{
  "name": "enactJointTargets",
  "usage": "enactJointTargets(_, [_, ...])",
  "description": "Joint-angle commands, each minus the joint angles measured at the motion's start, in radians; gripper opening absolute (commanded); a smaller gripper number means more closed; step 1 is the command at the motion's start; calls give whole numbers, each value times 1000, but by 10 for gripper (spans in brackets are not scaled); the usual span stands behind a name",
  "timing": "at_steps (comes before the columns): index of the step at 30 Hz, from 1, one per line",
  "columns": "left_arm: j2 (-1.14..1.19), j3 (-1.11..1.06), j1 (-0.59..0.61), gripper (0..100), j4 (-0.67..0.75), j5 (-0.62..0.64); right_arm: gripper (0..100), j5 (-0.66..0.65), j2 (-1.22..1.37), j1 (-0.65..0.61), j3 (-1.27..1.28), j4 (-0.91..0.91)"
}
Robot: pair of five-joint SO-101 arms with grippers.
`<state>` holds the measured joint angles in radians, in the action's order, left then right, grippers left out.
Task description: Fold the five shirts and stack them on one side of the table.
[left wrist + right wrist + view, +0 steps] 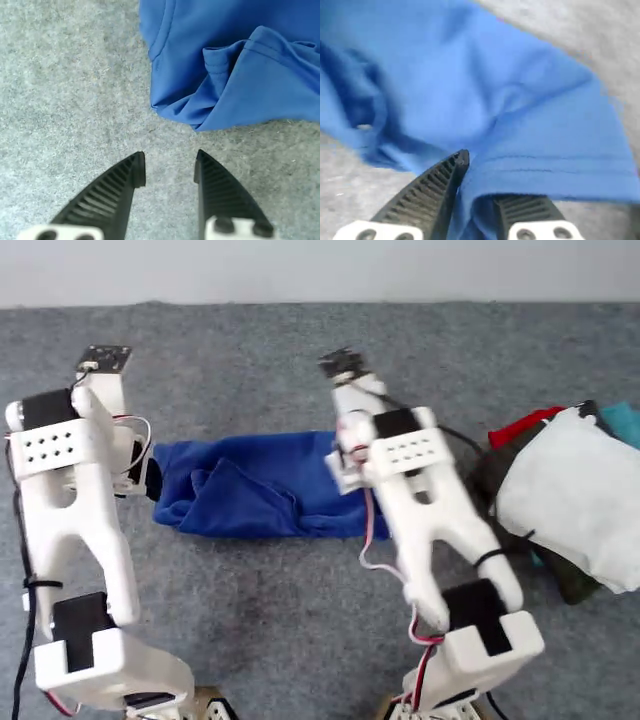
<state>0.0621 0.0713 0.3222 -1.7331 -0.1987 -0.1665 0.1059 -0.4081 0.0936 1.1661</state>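
The blue shirt (pixel 255 490) lay bunched up in the middle of the gray table (pixel 250 620), between the two arms. The left pincer (pixel 170 167) was open, with nothing in it, over the table just beside one end of the shirt. The right pincer (pixel 480 185) was pinched on the shirt's other edge. A pile of other shirts (pixel 580 495) sat off to one side.

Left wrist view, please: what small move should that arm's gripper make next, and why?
Probably ease the left gripper forward onto the blue shirt's nearest edge and close. It hangs open over bare table, just short of the cloth, while the right gripper sits at the shirt's other end.
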Motion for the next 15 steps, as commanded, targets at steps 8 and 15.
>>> enactJointTargets(8, [-51, 7, 12, 171, -18, -9, 67, 69, 45, -176, -264, 1])
enactJointTargets(15, [-63, 7, 34, 171, -18, -12, 67, 101, 289, -251, -488, 13])
